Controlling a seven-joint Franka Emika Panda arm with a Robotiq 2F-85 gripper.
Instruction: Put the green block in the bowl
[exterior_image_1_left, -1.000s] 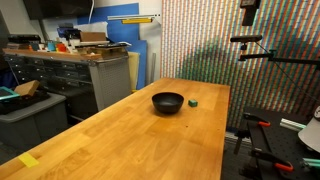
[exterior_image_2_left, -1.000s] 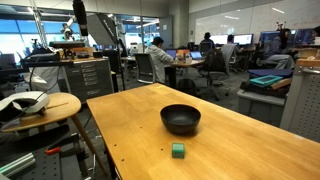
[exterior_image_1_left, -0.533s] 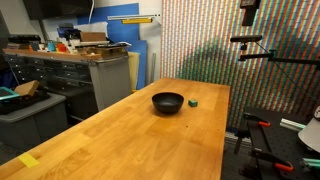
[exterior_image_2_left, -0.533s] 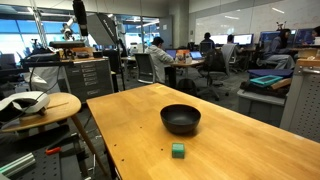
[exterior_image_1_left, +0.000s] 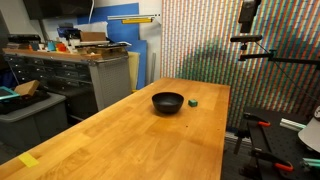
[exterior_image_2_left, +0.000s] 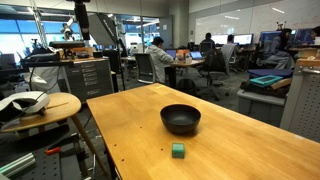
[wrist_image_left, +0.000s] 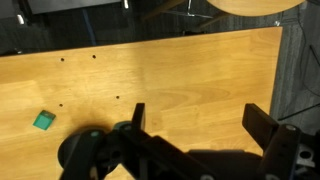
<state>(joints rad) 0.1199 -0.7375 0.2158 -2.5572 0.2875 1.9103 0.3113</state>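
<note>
The green block (exterior_image_1_left: 193, 101) (exterior_image_2_left: 178, 150) lies on the wooden table (exterior_image_1_left: 140, 135) (exterior_image_2_left: 240, 140) a short way from the black bowl (exterior_image_1_left: 168, 102) (exterior_image_2_left: 181, 119), not touching it. The bowl looks empty. My gripper (exterior_image_1_left: 248, 14) (exterior_image_2_left: 80, 16) hangs high above the table, well away from both. In the wrist view the gripper (wrist_image_left: 200, 120) is open with nothing between its fingers. The block (wrist_image_left: 43, 121) shows there at the left, and the dark round bowl (wrist_image_left: 82, 155) is partly hidden behind my gripper's body.
A round side table with a white object (exterior_image_2_left: 35, 103) stands beside the table's end. Cabinets and a workbench (exterior_image_1_left: 70, 65) stand off one long side. A patterned screen wall (exterior_image_1_left: 200, 45) and stands (exterior_image_1_left: 265, 55) are behind the far end.
My gripper has moved down slightly at the top of the exterior views. The block and the bowl have not moved.
</note>
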